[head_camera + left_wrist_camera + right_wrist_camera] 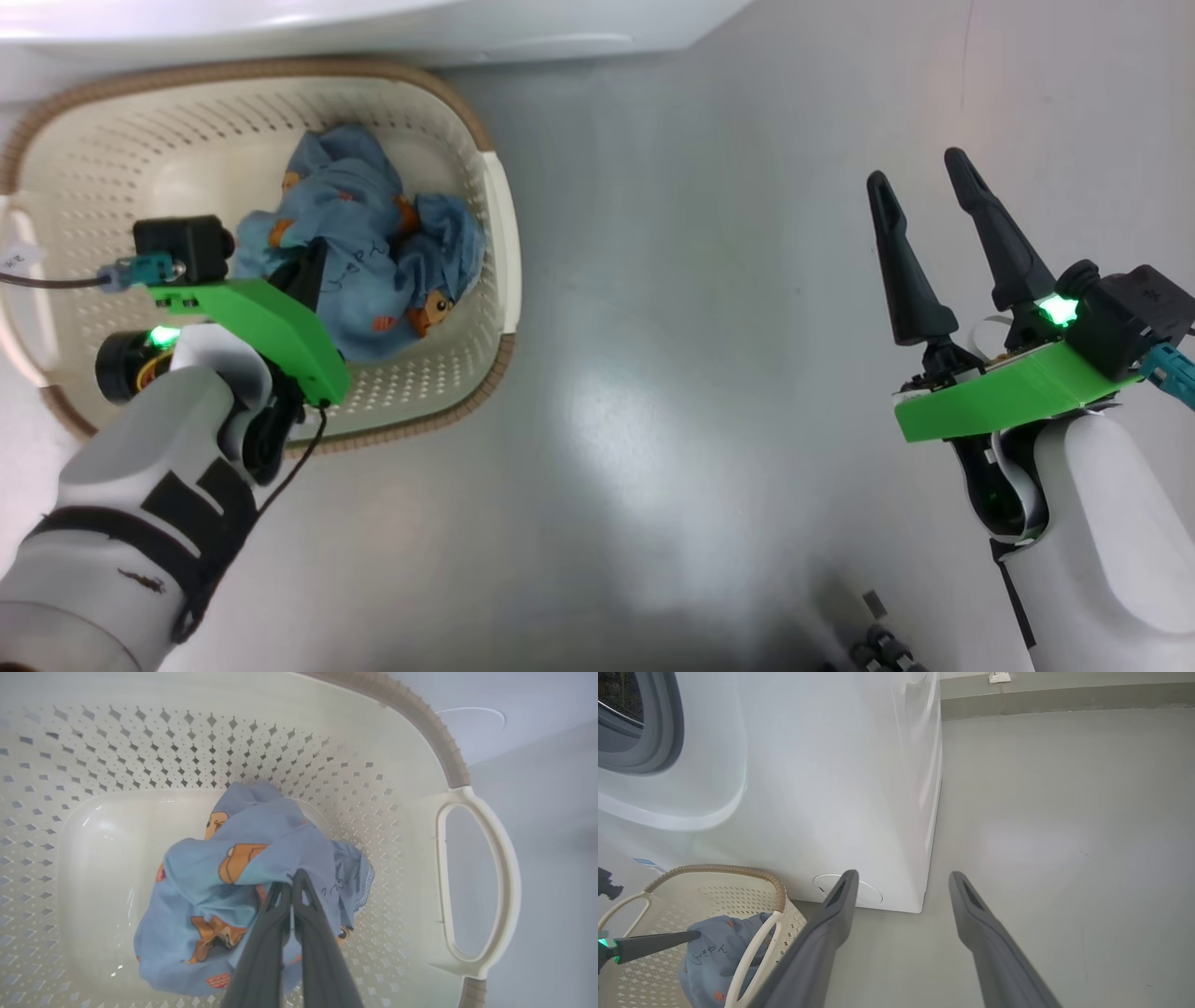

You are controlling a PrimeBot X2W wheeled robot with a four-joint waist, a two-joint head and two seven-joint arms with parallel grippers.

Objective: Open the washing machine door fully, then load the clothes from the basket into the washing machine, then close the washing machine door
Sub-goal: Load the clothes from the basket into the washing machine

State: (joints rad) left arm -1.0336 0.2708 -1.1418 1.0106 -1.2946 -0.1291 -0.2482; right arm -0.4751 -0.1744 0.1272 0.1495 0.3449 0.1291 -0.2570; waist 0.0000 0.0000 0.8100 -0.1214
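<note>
The cream basket (pixel 280 67) stands on the floor just in front of the white washing machine (pixel 808 788). A bundle of light-blue clothes (pixel 373 243) with orange-brown figures lies in it. My left gripper (pixel 292 882) reaches down into the basket (pixel 434 728), its fingers shut together and pinching a fold of the clothes (pixel 261 849). My right gripper (pixel 922 175) hovers open over bare floor to the right, holding nothing. In the right wrist view the grey gasket (pixel 658 728) of the drum opening shows at the upper left. The washing machine door is out of view.
Grey floor (pixel 700 327) stretches between the basket and my right arm. A round white cap (pixel 847 891) and a blue label (pixel 644 863) sit low on the machine's front. A wall base (pixel 1064 697) runs behind the machine.
</note>
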